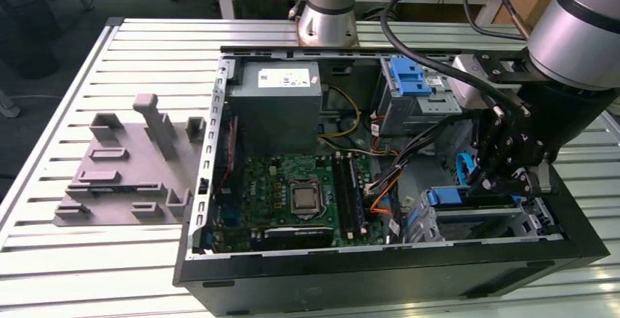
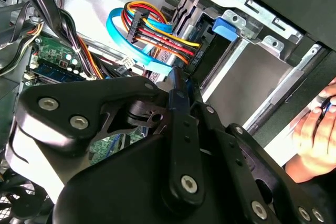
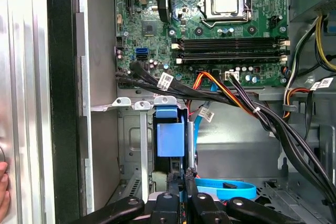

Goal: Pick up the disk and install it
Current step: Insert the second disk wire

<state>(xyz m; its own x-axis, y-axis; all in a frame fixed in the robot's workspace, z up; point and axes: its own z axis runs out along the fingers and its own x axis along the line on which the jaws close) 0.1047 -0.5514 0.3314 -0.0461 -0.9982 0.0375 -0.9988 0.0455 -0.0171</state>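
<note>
**A:** What is the gripper [image 1: 501, 186] doing?

**B:** Its fingers are drawn almost together. In the first wrist view they rest against what looks to be the end of the disk [image 3: 170, 139] in its blue carrier. It does not have hold of the disk.

**A:** And where is the disk?

**B:** In the exterior view it is at about 4 o'clock inside the open computer case [image 1: 388, 282]. Its blue front [image 1: 448, 197] sits in the metal drive cage [image 1: 489, 225], just at 9 o'clock of the gripper. The first wrist view shows it edge-on in the cage's slot [image 3: 131, 129].

**A:** What is close by?

**B:** A flat blue cable [image 3: 226, 188] curls right beside the fingers. A bundle of black, orange and yellow wires [image 3: 236, 98] runs past the cage.

**A:** Further out?

**B:** The motherboard [image 1: 300, 187] lies at 9 o'clock of the gripper. The grey power supply [image 1: 281, 100] is at 11 o'clock of the case, and a blue latch bracket [image 1: 412, 78] is at 1 o'clock. The case rests on a slatted metal table [image 1: 145, 49]. A grey plastic fixture [image 1: 126, 165] sits well apart at 9 o'clock. In the second wrist view, a person's hand [image 2: 314, 140] is outside the case wall.
</note>
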